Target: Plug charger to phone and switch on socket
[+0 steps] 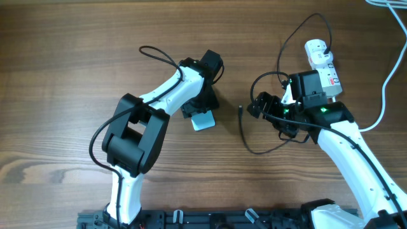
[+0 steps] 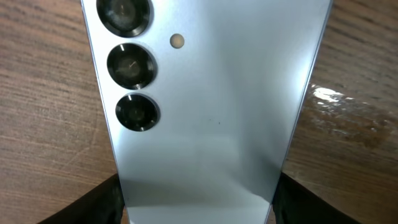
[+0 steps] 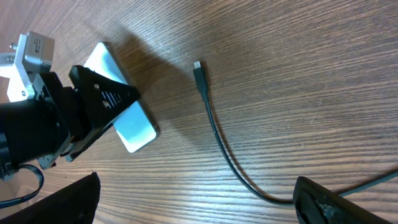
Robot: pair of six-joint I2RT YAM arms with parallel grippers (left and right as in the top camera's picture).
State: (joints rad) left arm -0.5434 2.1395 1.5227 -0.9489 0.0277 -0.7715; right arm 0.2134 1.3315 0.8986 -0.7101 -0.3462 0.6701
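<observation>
Nearest the front edge of the brown wood-grain table [image 1: 57, 38], the charger [image 1: 244, 137], a long thin black cable, sags in a loop right of centre. Its end stretch runs front to back, and the small dark plug tip [image 3: 198, 65] lies bare on the wood, pointing at the far edge. Level with it, near the table's middle, lies the phone [image 1: 204, 121], a flat rectangle with its pale silver-blue back and three round lenses facing up. Its long axis runs roughly parallel to that stretch.

The left gripper [image 2: 198, 205] straddles the phone, a dark finger against each long side. Whether they pinch it cannot be told.

The right gripper [image 3: 196, 186] stands wide and empty just right of the plug tip. The tip lies between it and the phone, so the right arm is judged the nearer to fetch it. The charging port is hidden.

Farthest, toward the far right corner, lies the socket [image 1: 321, 60], a white oblong strip with small red switches. A thick white cord [image 1: 386, 83] trails along the right edge.
</observation>
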